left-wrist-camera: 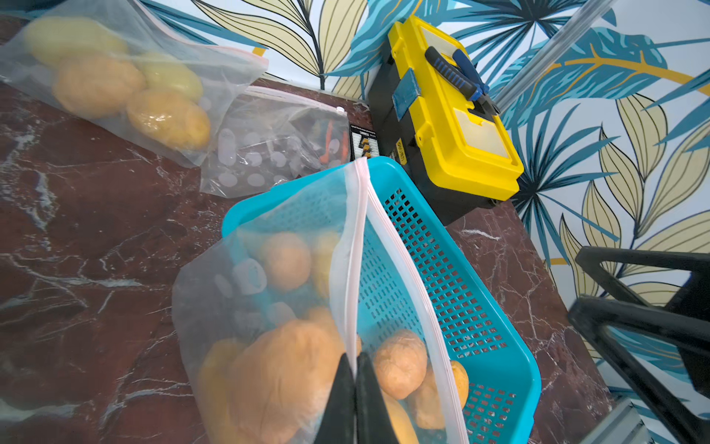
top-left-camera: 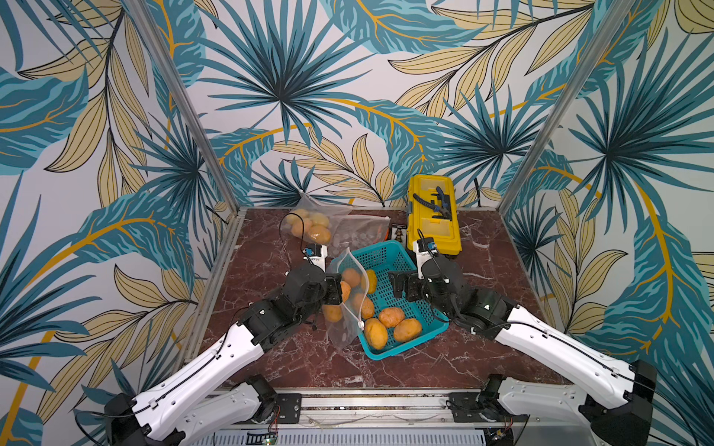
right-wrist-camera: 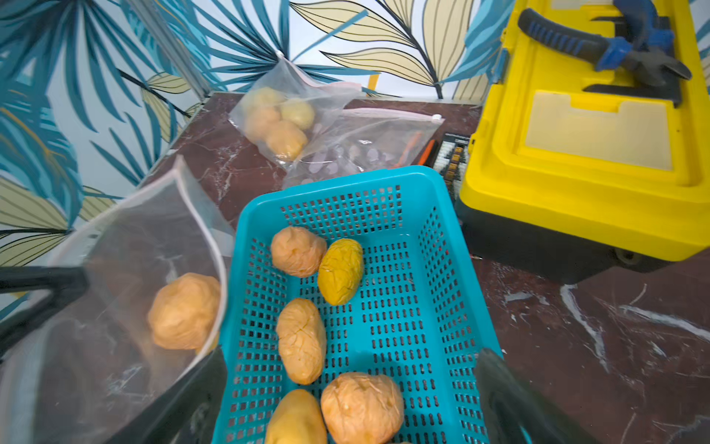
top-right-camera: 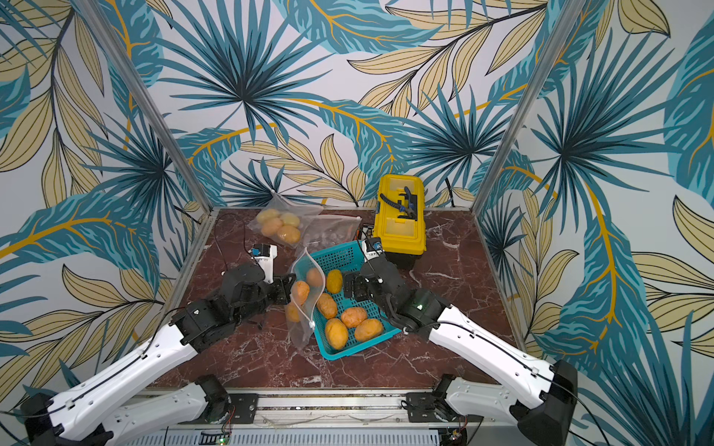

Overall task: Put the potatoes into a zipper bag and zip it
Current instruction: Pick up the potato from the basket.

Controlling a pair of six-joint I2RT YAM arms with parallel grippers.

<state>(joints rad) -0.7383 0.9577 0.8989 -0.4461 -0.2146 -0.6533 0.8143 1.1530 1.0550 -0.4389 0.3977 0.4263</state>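
A clear zipper bag (top-left-camera: pixel 342 336) stands upright against the left rim of a teal basket (top-left-camera: pixel 402 349), its mouth gaping. My left gripper (left-wrist-camera: pixel 355 357) is shut on the bag's nearer top edge, seen in both top views (top-left-camera: pixel 337 290). Inside the bag lie about three orange potatoes (top-left-camera: pixel 351 277) (right-wrist-camera: pixel 184 311). Several more potatoes (top-left-camera: pixel 375 333) (right-wrist-camera: pixel 301 340) rest in the basket (right-wrist-camera: pixel 403 307). My right gripper (right-wrist-camera: pixel 351 355) hangs open over the basket's middle (top-right-camera: pixel 353 287), with nothing between its fingers.
A yellow toolbox (top-left-camera: pixel 432 220) with pliers on its lid stands just behind the basket. At the back left lies another bag of potatoes (top-left-camera: pixel 309 224), and beside it an empty clear bag. Metal frame posts edge the marbled table (top-left-camera: pixel 483 347).
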